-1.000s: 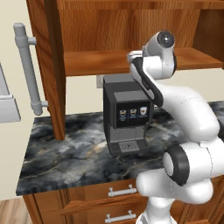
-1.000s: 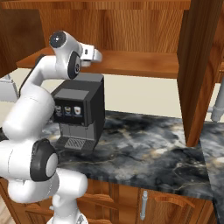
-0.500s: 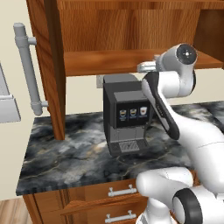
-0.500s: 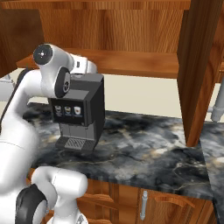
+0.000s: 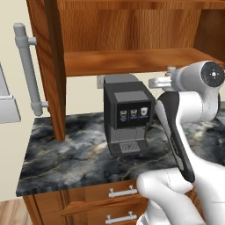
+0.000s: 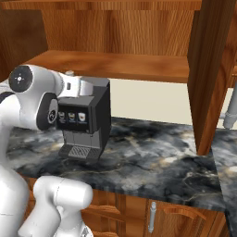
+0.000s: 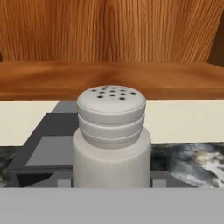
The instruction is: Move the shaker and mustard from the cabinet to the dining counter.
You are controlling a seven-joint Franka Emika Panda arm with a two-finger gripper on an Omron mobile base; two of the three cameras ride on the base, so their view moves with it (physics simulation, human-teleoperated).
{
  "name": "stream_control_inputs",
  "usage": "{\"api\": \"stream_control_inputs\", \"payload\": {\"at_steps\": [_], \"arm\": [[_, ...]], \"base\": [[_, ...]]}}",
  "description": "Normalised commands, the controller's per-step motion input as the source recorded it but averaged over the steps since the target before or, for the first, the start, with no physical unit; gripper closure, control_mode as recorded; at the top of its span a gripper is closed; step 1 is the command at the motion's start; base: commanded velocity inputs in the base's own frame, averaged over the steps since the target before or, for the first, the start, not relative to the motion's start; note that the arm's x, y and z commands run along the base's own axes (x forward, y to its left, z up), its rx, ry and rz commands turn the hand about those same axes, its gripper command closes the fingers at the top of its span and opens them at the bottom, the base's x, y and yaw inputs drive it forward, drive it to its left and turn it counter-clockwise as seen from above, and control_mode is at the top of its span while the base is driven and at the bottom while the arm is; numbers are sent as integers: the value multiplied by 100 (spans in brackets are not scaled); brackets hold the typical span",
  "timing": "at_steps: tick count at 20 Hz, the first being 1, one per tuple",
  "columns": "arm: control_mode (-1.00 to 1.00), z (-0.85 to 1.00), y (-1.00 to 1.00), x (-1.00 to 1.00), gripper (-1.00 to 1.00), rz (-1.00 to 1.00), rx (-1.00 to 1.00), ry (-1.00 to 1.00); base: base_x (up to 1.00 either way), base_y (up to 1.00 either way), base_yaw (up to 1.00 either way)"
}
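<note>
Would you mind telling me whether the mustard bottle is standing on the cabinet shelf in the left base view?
No, the cabinet shelf above the coffee machine carries no yellow bottle anywhere along its visible surface.

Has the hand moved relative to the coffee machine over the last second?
Yes. In the left base view the hand has swung rightward, from above the coffee machine to past its right edge, carrying the shaker.

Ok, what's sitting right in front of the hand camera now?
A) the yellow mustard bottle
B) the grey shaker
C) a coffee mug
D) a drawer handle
B: the hand view shows the shaker, a pale grey cylinder with a ridged, perforated top, close up, with the dark coffee machine and the cabinet shelf behind it.
</note>
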Motion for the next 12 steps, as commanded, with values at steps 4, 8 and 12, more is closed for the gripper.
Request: {"api": "stream_control_inputs", "payload": {"at_steps": [4,8,12], "arm": [[-100,0,0,-99,100,0,0,0],[-100,2,0,-81,100,0,0,0],[-100,4,0,-41,100,0,0,0]], "base": [[0,0,0],[0,0,0],[0,0,0]]}}
